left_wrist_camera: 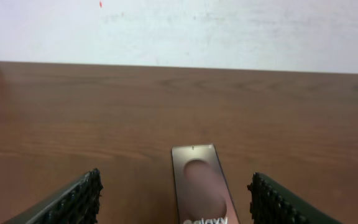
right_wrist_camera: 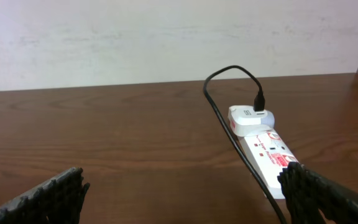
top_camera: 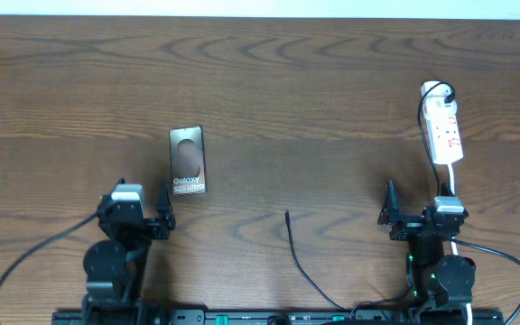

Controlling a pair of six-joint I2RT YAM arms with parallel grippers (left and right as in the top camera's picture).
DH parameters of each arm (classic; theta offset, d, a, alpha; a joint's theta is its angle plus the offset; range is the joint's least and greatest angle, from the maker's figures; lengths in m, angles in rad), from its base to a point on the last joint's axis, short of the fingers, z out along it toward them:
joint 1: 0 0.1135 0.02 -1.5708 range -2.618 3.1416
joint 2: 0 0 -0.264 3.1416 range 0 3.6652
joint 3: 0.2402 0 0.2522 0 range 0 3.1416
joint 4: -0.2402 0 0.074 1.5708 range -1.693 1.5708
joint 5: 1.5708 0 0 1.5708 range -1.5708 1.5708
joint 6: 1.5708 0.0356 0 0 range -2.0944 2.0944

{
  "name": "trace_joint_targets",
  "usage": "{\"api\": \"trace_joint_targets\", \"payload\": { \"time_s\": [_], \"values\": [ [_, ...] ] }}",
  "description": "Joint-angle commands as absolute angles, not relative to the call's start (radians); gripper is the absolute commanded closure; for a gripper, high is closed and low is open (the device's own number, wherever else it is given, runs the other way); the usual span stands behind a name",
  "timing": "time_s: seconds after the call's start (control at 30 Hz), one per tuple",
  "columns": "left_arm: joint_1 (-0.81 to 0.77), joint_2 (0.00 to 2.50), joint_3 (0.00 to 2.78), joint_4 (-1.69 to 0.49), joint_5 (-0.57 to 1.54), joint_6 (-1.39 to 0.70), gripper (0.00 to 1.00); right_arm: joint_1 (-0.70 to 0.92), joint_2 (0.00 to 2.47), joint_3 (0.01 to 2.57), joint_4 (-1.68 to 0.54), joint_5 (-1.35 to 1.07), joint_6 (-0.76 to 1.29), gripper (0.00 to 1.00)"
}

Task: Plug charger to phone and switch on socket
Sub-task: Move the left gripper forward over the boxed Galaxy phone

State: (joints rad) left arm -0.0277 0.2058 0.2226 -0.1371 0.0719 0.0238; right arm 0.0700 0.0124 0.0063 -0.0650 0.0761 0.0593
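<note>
The phone (top_camera: 188,161) lies flat on the table at centre left, lettering end toward me; it also shows in the left wrist view (left_wrist_camera: 201,186), between my fingers and ahead of them. My left gripper (top_camera: 143,217) is open and empty just below and left of it. The white socket strip (top_camera: 444,126) lies at the far right, with a white adapter plugged at its far end (right_wrist_camera: 251,118). The charger cable (right_wrist_camera: 229,134) runs from that adapter. Its free plug tip (top_camera: 287,215) lies on the table at centre. My right gripper (top_camera: 413,217) is open and empty, just below the strip.
The strip's white cord (top_camera: 452,176) runs down toward the right arm's base. The table's far edge meets a pale wall (left_wrist_camera: 229,31). The arms' own black wires (top_camera: 25,262) trail at the near edge.
</note>
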Motion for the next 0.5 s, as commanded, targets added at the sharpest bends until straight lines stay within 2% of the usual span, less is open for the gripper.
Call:
{"api": "trace_joint_targets", "payload": {
  "time_s": [0.0, 0.2, 0.47],
  "values": [
    [-0.023, 0.315, 0.331, -0.134, 0.060, 0.030, 0.25, 0.076, 0.011, 0.006, -0.070, 0.069, 0.047, 0.01],
    [-0.023, 0.580, 0.561, -0.218, 0.061, 0.030, 0.25, 0.076, 0.011, 0.006, -0.070, 0.069, 0.047, 0.01],
    [-0.023, 0.950, 0.994, -0.566, 0.064, 0.029, 0.25, 0.076, 0.011, 0.006, -0.070, 0.069, 0.047, 0.01]
  ]
}}
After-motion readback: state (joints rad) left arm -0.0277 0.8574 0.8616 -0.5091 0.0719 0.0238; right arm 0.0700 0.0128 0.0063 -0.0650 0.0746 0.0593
